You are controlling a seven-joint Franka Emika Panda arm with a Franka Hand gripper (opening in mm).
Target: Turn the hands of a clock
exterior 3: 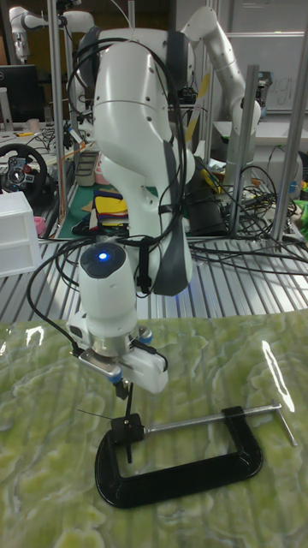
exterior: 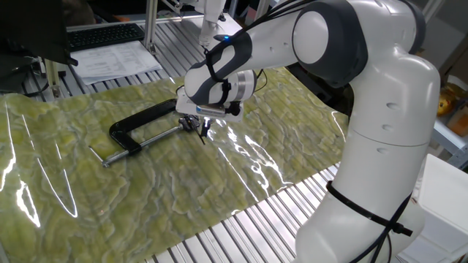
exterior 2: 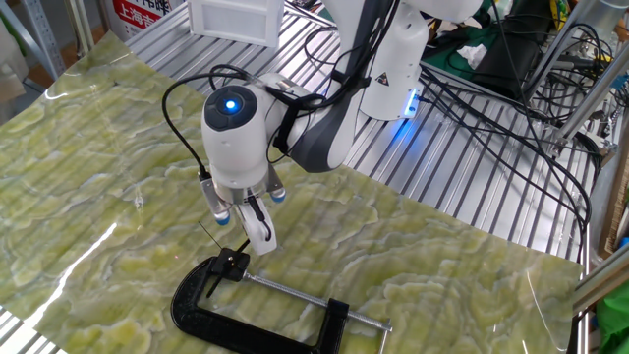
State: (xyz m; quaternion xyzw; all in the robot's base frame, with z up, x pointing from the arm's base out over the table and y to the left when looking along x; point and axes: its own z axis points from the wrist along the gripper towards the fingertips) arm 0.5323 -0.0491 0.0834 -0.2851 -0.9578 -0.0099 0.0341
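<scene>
A black C-clamp (exterior: 139, 128) (exterior 2: 257, 320) (exterior 3: 180, 469) lies flat on the green marbled sheet. The clock (exterior: 189, 124) (exterior 2: 233, 264) (exterior 3: 128, 428) is a small dark piece held at the tip of the clamp's screw; its hands are thin black sticks reaching out from it. My gripper (exterior: 205, 131) (exterior 2: 259, 239) (exterior 3: 127, 392) points down just above and beside the clock, a small gap apart from it. Its fingers look pressed together with nothing between them.
The green sheet (exterior: 146, 183) covers a slatted metal table. A keyboard (exterior: 102, 34) and papers lie at the far edge, cables (exterior 2: 491, 108) trail behind the arm's base, and a white box (exterior 3: 17, 227) stands at the left.
</scene>
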